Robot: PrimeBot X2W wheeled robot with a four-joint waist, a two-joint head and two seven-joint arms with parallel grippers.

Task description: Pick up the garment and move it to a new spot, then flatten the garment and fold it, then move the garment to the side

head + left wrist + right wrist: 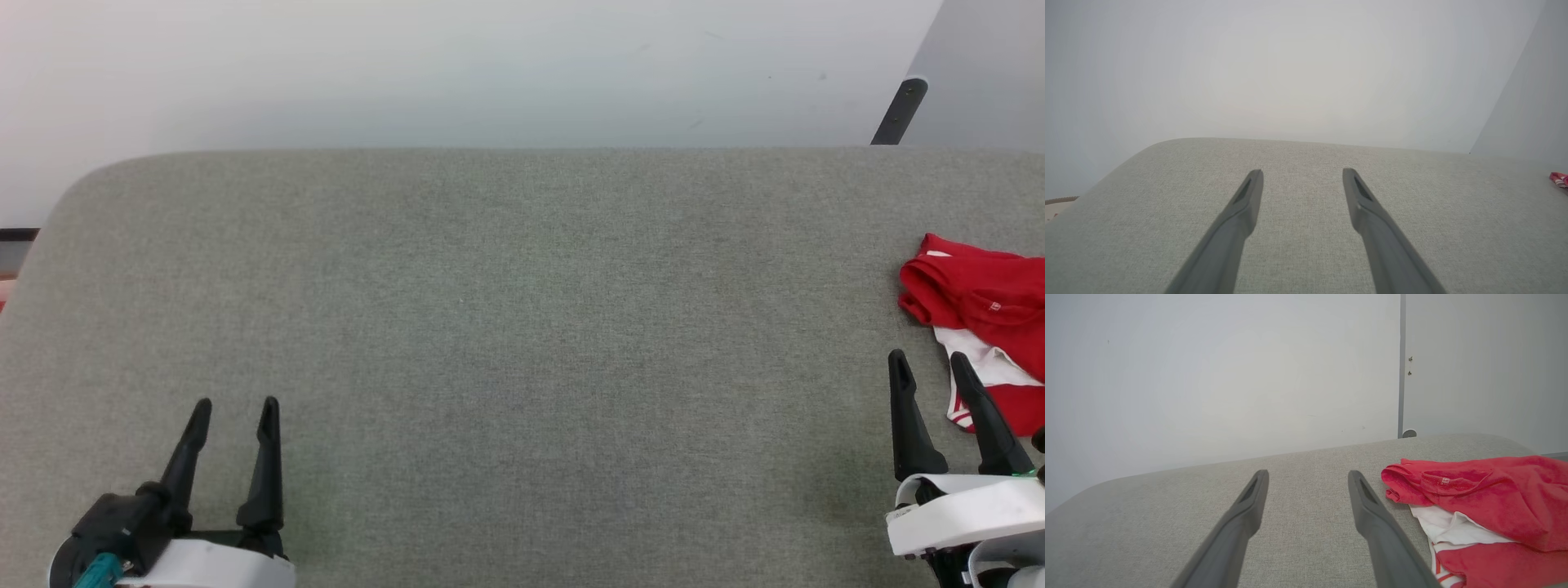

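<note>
The garment [984,310], a bright red jersey with white lining showing, lies crumpled at the right edge of the grey fabric surface [522,327], partly cut off by the head view. In the right wrist view the garment [1486,498] sits just right of my fingers. My right gripper [931,367] is open, just left of and below the garment, with nothing between its fingers. My left gripper [234,407] is open at the lower left, far from the garment. A small red bit of the garment [1559,179] shows at the right edge of the left wrist view.
The grey padded surface has rounded far corners and meets a pale wall [457,73] behind. A dark slanted bar [898,110] stands at the back right. The surface's left edge [24,269] drops off near a floor strip.
</note>
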